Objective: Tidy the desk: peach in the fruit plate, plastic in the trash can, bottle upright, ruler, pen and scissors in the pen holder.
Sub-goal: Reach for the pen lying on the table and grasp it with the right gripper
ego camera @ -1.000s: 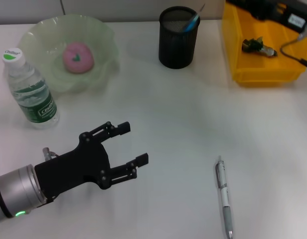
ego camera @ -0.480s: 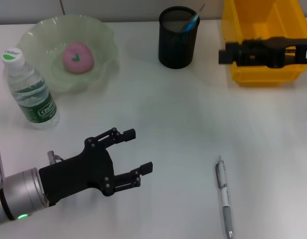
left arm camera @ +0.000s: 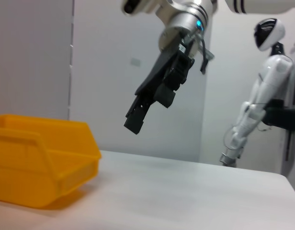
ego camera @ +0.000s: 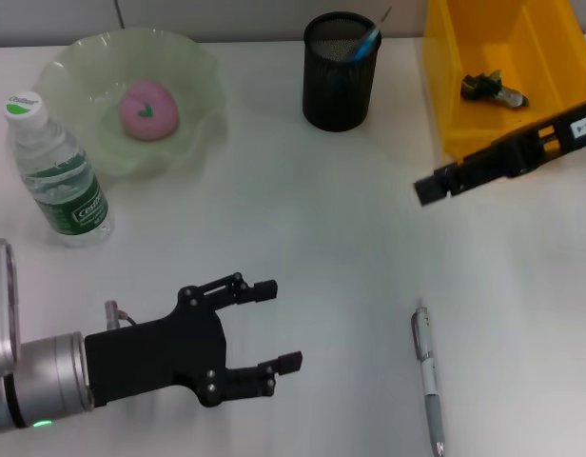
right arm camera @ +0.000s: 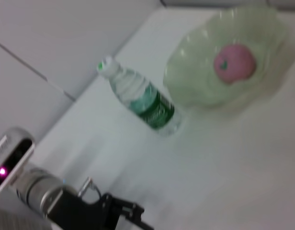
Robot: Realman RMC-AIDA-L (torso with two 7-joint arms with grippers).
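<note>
White desk (ego camera: 350,238) fills the head view, grey wall strip (ego camera: 207,19) along its far edge. Left wrist view: pale grey wall (left arm camera: 32,57) with a small light switch plate (left arm camera: 135,62), vertical seam beside it. White robot arm with black-capped joint (left arm camera: 262,96) stands at the far side, fixed to a dark bracket (left arm camera: 280,117) on the wall. Right wrist view: grey panelled wall (right arm camera: 56,43) with diagonal seams beyond the desk edge.

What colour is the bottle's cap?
The cap is white with a green patch on top, seen best in the head view.
</note>
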